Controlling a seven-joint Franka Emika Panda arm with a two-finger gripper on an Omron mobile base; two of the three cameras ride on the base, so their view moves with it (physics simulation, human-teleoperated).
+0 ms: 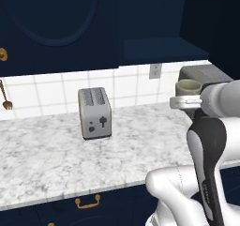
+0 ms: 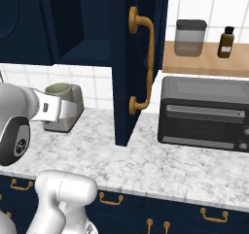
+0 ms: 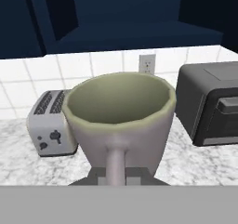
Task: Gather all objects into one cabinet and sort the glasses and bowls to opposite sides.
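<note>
My gripper [image 3: 118, 173] is shut on the handle of a grey cup [image 3: 122, 118] with a pale olive-green inside. The cup is upright and held above the marble counter [image 1: 51, 159], just below the open navy cabinet [image 1: 159, 48]. From the left base the cup [image 1: 188, 86] sits over the hand [image 1: 183, 101] at the right. From the right base the cup [image 2: 62, 96] is at the left, beside the gripper [image 2: 61, 112]. The cabinet's flat shelf [image 3: 139, 32] lies above and beyond the cup. The bowls are out of view.
A grey toaster [image 1: 95, 112] stands at the back of the counter, left of the cup. A black toaster oven [image 2: 204, 114] sits to the right. The cabinet's open door [image 2: 127, 73] with its brass handle [image 2: 146, 63] juts out between them. A wooden wall shelf [image 2: 204, 60] carries a jar and a bottle.
</note>
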